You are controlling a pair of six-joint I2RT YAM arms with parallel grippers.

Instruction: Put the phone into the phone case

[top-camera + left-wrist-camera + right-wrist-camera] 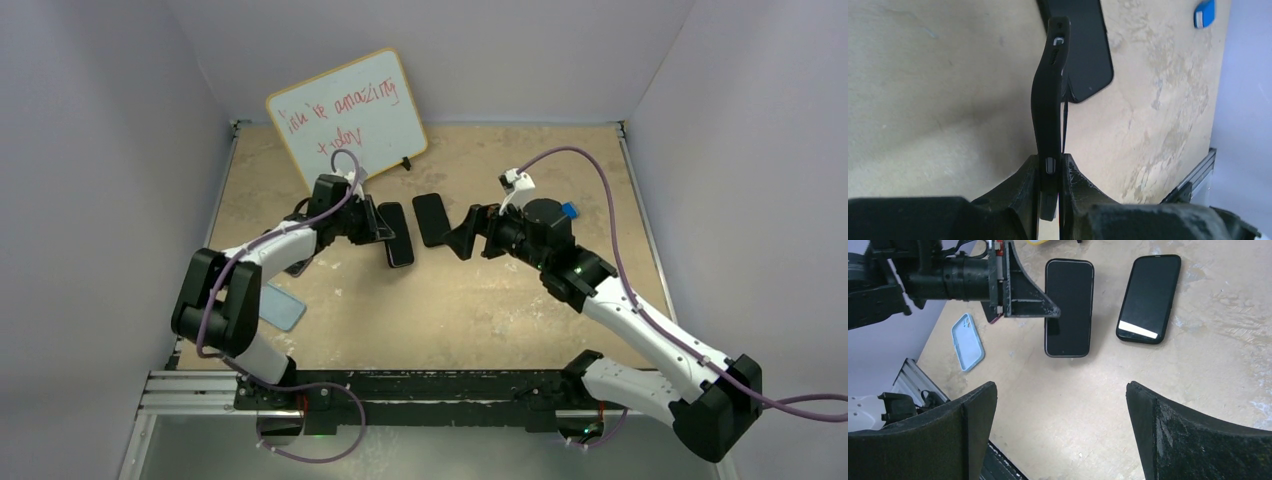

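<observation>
My left gripper [380, 225] is shut on the long edge of a black phone case [400, 240]. The left wrist view shows the gripper [1050, 160] with the case [1048, 100] edge-on and slightly bent. In the right wrist view the case [1069, 295] hangs tilted well above the table, casting a shadow. A black phone [432, 218] lies screen-up on the table just right of the case. It also shows in the left wrist view [1088, 50] and the right wrist view [1149, 295]. My right gripper [462, 235] is open and empty beside the phone, its jaws wide apart [1060, 430].
A light blue phone case [283, 307] lies at the near left, also in the right wrist view [968, 340]. A whiteboard [347, 110] leans at the back. A small blue object [568, 210] sits behind the right arm. Walls enclose the table.
</observation>
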